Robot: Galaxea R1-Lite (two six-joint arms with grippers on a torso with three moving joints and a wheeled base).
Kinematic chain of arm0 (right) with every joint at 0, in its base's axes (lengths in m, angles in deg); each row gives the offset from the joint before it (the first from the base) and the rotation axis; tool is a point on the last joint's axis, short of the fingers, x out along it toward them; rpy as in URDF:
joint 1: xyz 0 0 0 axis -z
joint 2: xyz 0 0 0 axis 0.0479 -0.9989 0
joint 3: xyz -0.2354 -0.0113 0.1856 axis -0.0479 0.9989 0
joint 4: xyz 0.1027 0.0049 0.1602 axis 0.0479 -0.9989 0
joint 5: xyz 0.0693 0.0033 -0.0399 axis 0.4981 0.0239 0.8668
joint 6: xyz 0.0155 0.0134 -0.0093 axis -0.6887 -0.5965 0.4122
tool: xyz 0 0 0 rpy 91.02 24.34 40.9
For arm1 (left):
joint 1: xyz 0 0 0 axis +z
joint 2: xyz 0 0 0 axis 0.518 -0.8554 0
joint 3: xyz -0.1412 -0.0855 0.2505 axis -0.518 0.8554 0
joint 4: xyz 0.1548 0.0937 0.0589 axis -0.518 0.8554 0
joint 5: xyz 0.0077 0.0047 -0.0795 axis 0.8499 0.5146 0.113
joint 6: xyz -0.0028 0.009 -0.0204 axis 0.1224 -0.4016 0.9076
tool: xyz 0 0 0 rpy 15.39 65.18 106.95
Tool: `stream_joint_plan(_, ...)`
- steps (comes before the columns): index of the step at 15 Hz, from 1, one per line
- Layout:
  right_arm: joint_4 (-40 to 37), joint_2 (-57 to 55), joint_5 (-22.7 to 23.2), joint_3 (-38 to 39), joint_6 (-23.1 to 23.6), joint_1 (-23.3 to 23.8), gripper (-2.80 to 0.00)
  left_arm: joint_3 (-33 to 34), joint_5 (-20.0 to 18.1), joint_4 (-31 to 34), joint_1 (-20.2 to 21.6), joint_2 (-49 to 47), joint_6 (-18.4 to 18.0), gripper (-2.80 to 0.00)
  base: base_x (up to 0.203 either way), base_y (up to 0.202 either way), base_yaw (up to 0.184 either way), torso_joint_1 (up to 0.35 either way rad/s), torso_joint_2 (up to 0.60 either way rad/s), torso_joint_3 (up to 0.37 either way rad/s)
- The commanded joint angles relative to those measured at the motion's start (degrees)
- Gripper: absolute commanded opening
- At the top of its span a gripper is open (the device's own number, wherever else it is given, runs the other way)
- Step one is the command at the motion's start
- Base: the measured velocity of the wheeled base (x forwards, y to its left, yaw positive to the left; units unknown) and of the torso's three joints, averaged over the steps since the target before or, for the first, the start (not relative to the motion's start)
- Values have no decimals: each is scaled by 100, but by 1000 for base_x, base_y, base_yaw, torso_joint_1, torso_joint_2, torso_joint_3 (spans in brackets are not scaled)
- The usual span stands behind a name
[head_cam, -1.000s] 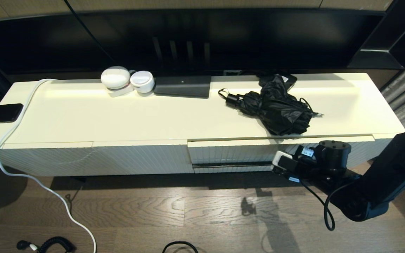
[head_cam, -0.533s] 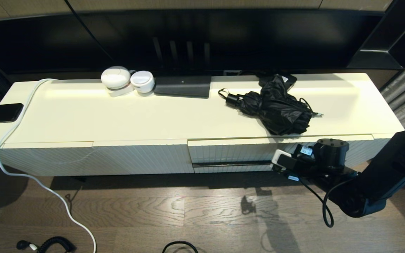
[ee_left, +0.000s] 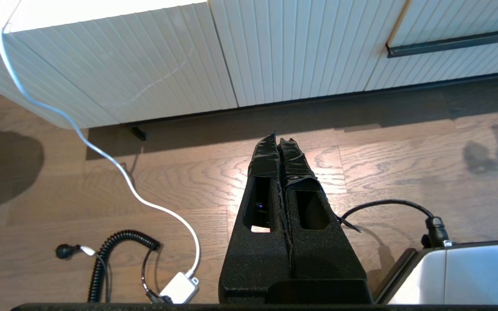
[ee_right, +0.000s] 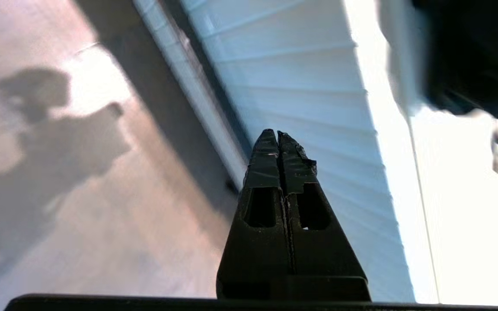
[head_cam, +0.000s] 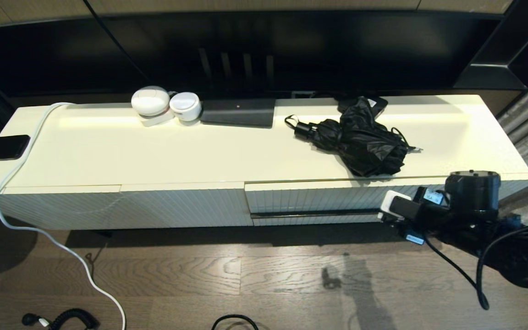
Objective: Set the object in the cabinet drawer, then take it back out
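The cabinet drawer (head_cam: 310, 199) has a ribbed white front and a long black bar handle (head_cam: 314, 213), and it stands pushed in. A black folded umbrella (head_cam: 360, 140) lies on the cabinet top above it. My right arm's wrist (head_cam: 429, 208) hangs in front of the drawer's right end, its fingers hidden under the wrist in the head view. In the right wrist view the right gripper (ee_right: 278, 134) is shut on nothing, tips close to the ribbed front (ee_right: 301, 86). My left gripper (ee_left: 278, 139) is shut and empty over the floor, parked.
On the cabinet top stand two white round devices (head_cam: 165, 104) and a dark flat box (head_cam: 239, 112). A phone (head_cam: 0, 147) overhangs the left end. A white cable (head_cam: 25, 220) runs down to the wooden floor, near a coiled black cord (head_cam: 69, 316).
My right arm has slid to the right along the drawer front, still shut. The umbrella and the drawer front look unmoved.
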Motion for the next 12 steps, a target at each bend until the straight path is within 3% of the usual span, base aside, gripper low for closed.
stream_joint_plan(1, -754, 1064, 5, 28, -79, 41, -280, 2, -2, 4, -4, 0, -3, -280, 0, 0, 0, 0, 0, 0)
stream_joint_plan(5, -3749, 2824, 17, -351, -808, 250, -280, 2, -2, 4, -2, 0, -3, -280, 0, 0, 0, 0, 0, 0)
stream_joint_plan(8, -6107, 4177, 30, -1042, -1847, 490, -280, 2, -2, 4, -4, 0, -3, -280, 0, 0, 0, 0, 0, 0)
stream_joint_plan(10, -7048, 4790, 26, -1484, -2593, 696, -280, 2, -2, -4, -4, 0, -3, -280, 0, 0, 0, 0, 0, 0)
stream_joint_plan(12, -7237, 5457, 20, -1513, -2936, 779, -280, 2, -2, 4, -3, 0, -3, -280, 0, 0, 0, 0, 0, 0)
